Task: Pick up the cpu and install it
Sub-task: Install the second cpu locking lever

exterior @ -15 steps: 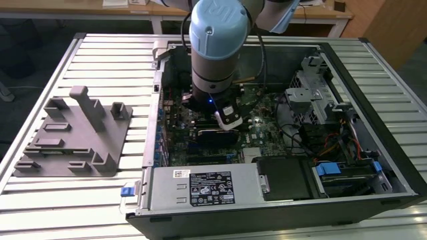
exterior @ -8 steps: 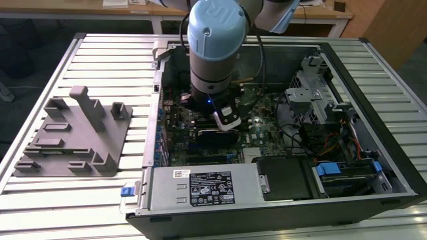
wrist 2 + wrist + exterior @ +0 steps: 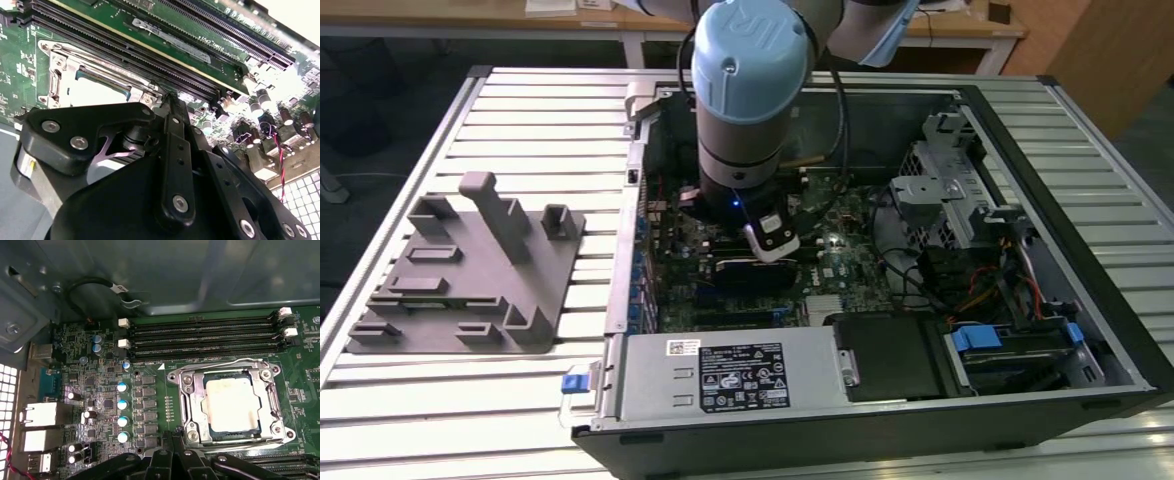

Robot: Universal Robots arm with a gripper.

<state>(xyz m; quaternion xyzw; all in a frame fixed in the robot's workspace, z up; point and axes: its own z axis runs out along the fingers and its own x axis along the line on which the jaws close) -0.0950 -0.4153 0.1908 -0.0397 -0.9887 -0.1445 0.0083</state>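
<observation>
Cpu, the small square chip with a silvery, pale-stained top [image 3: 231, 407], sits inside the metal-framed socket [image 3: 187, 407] at the first wrist view's centre right. Second wrist view: the black gripper [image 3: 167, 100] hovers beside that socket; its fingers are clenched. Exterior view: the arm [image 3: 747, 100] reaches into the open computer case [image 3: 1067, 290].

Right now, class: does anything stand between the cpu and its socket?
Nothing visible does: the cpu already lies inside the socket, framed by its metal bracket. The gripper hovers just beside it.
</observation>
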